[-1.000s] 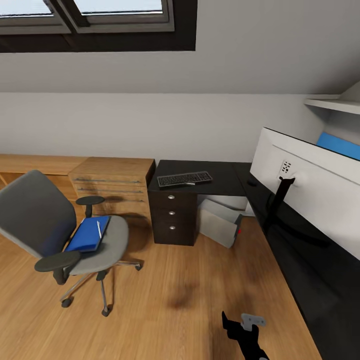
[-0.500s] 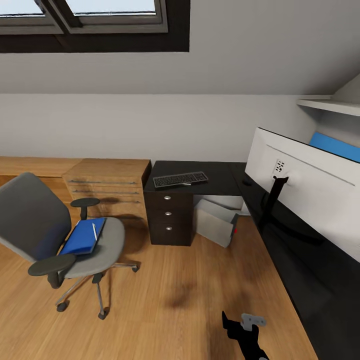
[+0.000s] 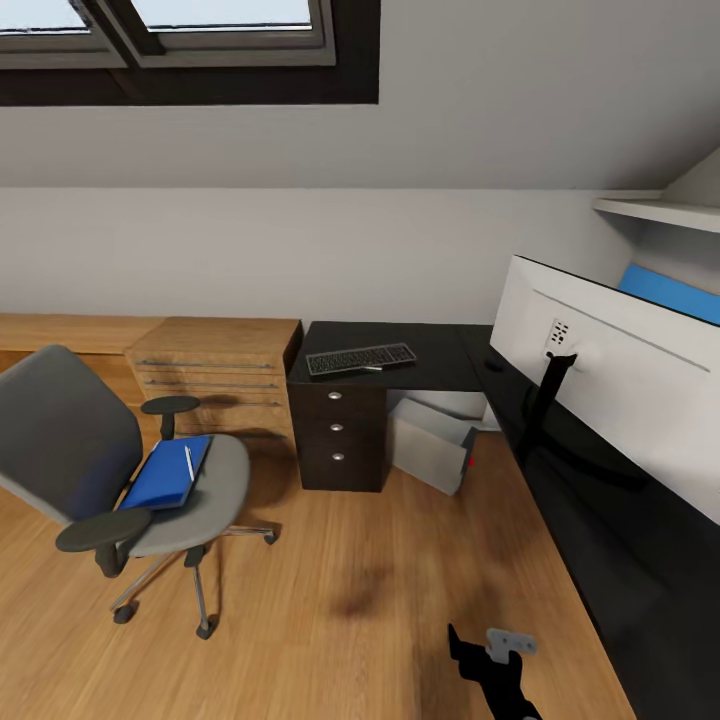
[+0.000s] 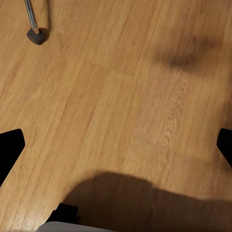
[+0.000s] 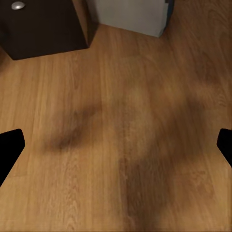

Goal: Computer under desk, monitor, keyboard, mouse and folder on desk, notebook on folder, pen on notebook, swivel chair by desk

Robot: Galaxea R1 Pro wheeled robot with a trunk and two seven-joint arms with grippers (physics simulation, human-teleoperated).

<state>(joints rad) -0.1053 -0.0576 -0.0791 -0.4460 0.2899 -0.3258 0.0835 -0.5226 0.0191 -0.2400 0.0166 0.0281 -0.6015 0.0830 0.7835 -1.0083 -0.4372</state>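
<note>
Ahead of me, open wooden floor runs between the swivel chair on my left and the black desk along my right, wide room to move. Chair caster near my left gripper, fingers spread apart over bare planks. Right gripper fingers also apart, over floor, close to the desk's drawers and computer. Blue folder lies on chair seat, pen on top; cannot make out the notebook. Keyboard on desk corner. Monitor stands on desk, back facing me. Computer tilted under desk. Wooden drawer unit beside desk, against white wall under window.
</note>
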